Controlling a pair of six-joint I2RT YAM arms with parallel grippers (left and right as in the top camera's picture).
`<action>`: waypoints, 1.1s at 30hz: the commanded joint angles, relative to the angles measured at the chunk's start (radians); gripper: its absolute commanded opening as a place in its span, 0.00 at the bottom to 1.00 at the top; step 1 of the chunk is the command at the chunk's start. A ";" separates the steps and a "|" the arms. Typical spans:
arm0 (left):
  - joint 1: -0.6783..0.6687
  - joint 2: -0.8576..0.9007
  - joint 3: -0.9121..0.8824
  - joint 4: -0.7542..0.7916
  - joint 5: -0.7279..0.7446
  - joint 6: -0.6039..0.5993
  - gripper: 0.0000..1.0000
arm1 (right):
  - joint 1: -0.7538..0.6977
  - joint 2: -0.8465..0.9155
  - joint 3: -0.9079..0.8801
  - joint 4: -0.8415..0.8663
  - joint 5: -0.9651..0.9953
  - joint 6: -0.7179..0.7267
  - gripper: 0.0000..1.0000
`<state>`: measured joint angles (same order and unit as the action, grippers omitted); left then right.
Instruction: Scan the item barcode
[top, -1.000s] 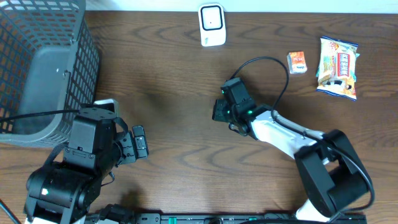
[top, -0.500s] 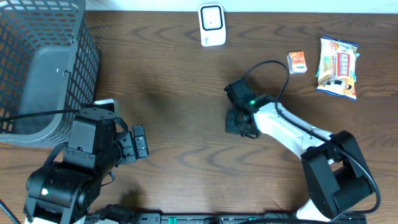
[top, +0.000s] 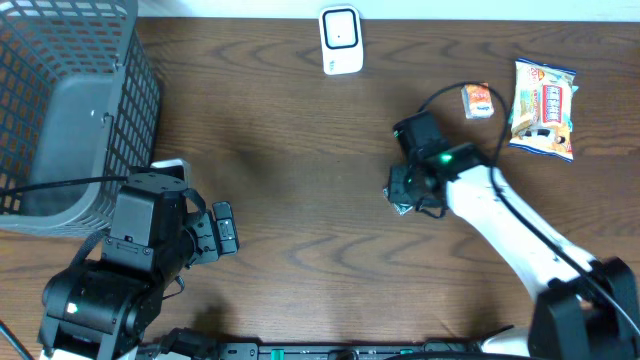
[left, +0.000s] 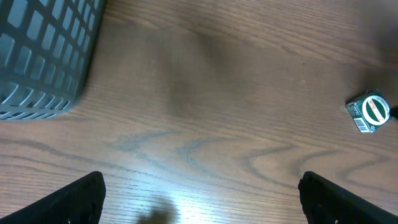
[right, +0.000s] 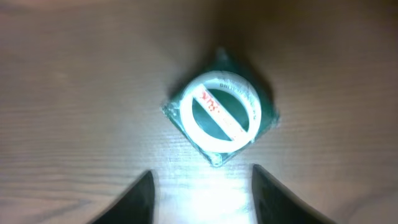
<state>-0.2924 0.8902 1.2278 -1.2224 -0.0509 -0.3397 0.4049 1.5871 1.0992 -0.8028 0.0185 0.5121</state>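
The item is a small green packet with a white ring and red print (right: 222, 115), lying flat on the wooden table just beyond my right gripper's fingertips. My right gripper (right: 202, 175) stands open over the packet, touching nothing. From overhead the right gripper (top: 407, 190) covers most of the packet (top: 400, 208). The left wrist view shows the same packet (left: 368, 112) at the far right. My left gripper (left: 202, 199) is wide open and empty, high over the table's left (top: 224, 228). A white scanner (top: 340, 40) stands at the back edge, in the middle.
A grey mesh basket (top: 60, 100) fills the back left corner and shows in the left wrist view (left: 43, 56). A small orange box (top: 478, 100) and a yellow-and-blue snack bag (top: 545, 108) lie at the back right.
My right arm swung rightward across the table, then its jaws opened over the green packet, which rests on the wood. The left arm has stayed still.
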 joint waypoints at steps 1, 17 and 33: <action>0.001 -0.003 0.000 0.001 -0.002 0.002 0.98 | -0.044 -0.041 0.024 0.031 -0.029 -0.227 0.64; 0.001 -0.003 0.000 0.001 -0.002 0.002 0.98 | -0.065 0.229 0.026 0.137 -0.055 -0.603 0.92; 0.001 -0.003 0.000 0.001 -0.002 0.002 0.98 | -0.055 0.278 0.012 0.129 -0.080 -0.580 0.65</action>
<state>-0.2924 0.8902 1.2278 -1.2224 -0.0509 -0.3401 0.3443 1.8519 1.1114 -0.6735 -0.0498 -0.0700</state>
